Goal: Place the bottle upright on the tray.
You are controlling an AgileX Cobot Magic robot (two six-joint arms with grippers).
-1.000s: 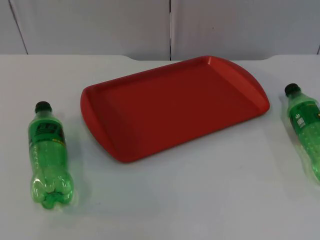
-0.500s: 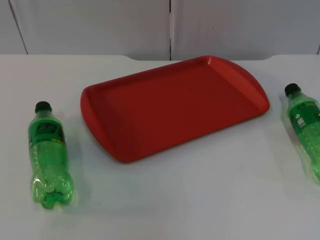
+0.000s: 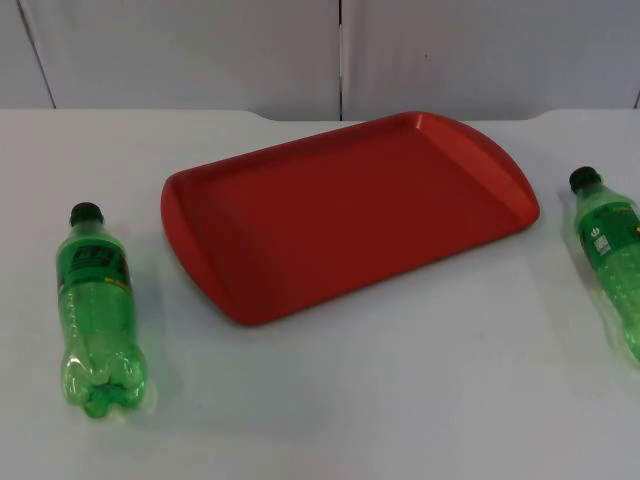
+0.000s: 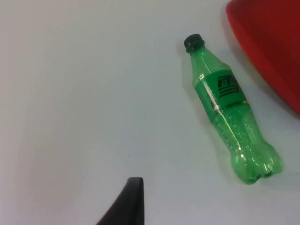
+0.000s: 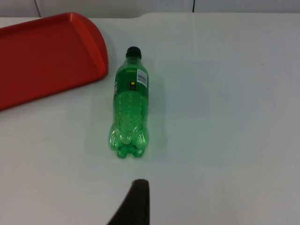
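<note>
Two green bottles are lying flat on the table (image 3: pixel 330 400), none on the red tray (image 3: pixel 350 210) yet. Left bottle (image 3: pixel 95 300) is sitting at the frame's left, cap up-frame, long axis near vertical in the top view. Right bottle (image 3: pixel 612 255) is lying at the right edge, cap toward the tray. Each bottle is lying ahead of its own side's end effector, base nearer. Left end effector (image 4: pixel 124 204) and right end effector (image 5: pixel 133 204): one fingertip each, can't tell open or clenched.
</note>
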